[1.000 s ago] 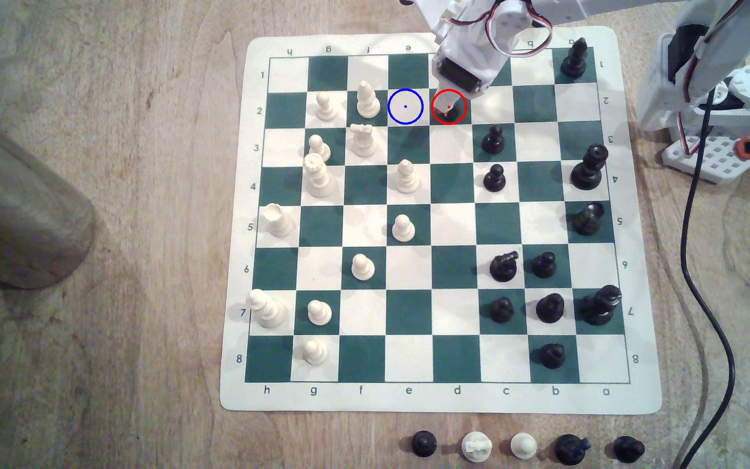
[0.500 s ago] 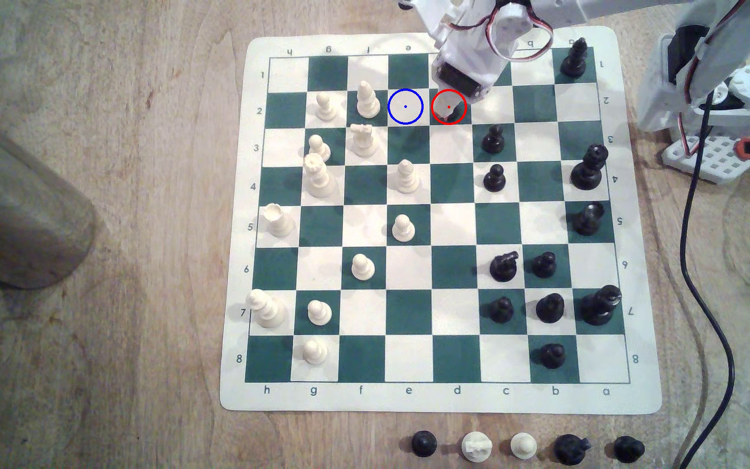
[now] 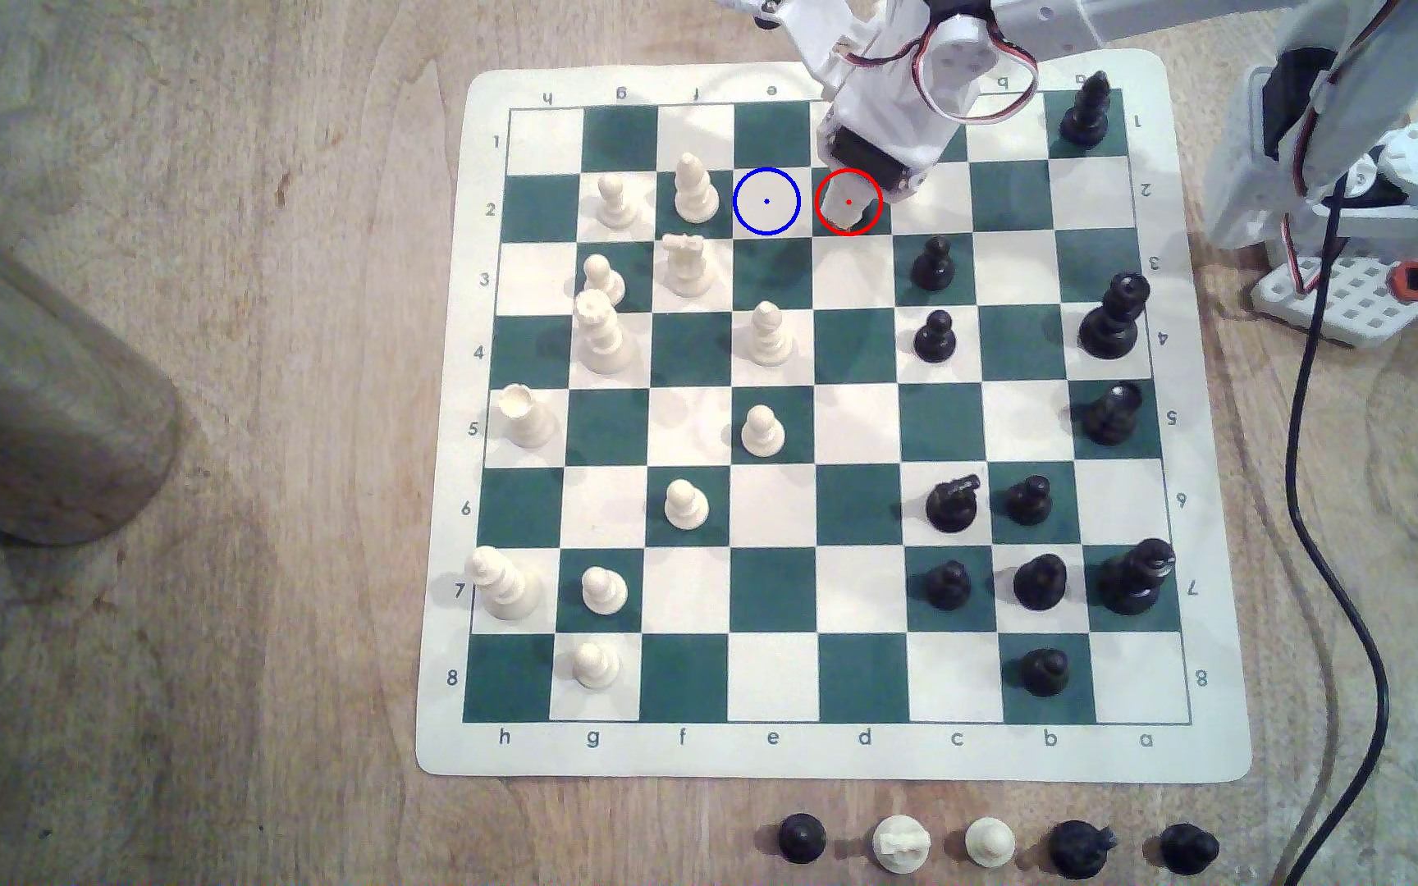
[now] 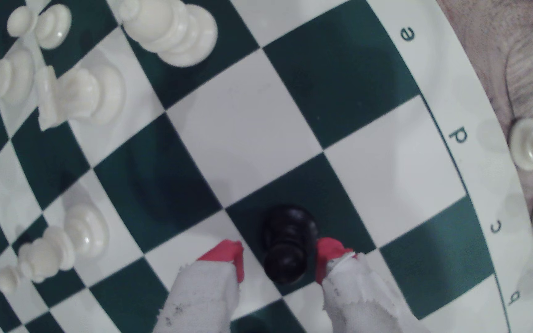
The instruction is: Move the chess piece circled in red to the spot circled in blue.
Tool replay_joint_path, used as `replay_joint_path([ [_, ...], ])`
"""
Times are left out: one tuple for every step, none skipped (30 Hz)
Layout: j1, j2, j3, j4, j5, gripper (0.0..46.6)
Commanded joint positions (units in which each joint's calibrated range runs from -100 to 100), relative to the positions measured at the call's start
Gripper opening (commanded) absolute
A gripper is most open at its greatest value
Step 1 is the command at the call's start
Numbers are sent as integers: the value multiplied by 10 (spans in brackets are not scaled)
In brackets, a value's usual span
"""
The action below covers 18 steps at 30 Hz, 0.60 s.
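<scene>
The gripper (image 4: 279,261) stands released, its red-tipped fingers (image 4: 231,256) astride the black pawn (image 4: 286,243); grasp, lift and transfer to the blue-ringed square (image 3: 766,201) beside it remain.

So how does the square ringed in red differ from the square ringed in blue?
The red-ringed square is dark green; the blue-ringed square is cream-white. The red-ringed one holds the black pawn, with the open end effector on either side of it; the blue-ringed one is bare. Both are neighbours in row 2.
</scene>
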Motion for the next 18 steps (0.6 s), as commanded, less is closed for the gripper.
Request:
replay_joint_path([
  [3, -9, -61, -11, 0, 123],
  [3, -9, -61, -11, 0, 123],
  [3, -10, -61, -12, 0, 123],
  [3, -11, -61, -13, 0, 120],
  [3, -11, -61, -13, 0, 118],
  [3, -12, -61, -13, 0, 114],
  [3, -12, -61, -13, 1, 107],
  [2, -13, -61, -12, 1, 80],
  [2, -14, -61, -12, 1, 66],
  [2, -14, -61, -11, 1, 59],
  [2, -14, -61, -11, 1, 48],
  [2, -15, -61, -12, 0, 27],
  [2, -15, -61, -12, 0, 19],
  [2, -17, -61, -13, 0, 14],
  [1, -18, -61, -13, -1, 8],
  [1, -19, -61, -13, -1, 5],
  [1, -21, -61, -13, -1, 3],
  [1, -23, -61, -13, -1, 3],
])
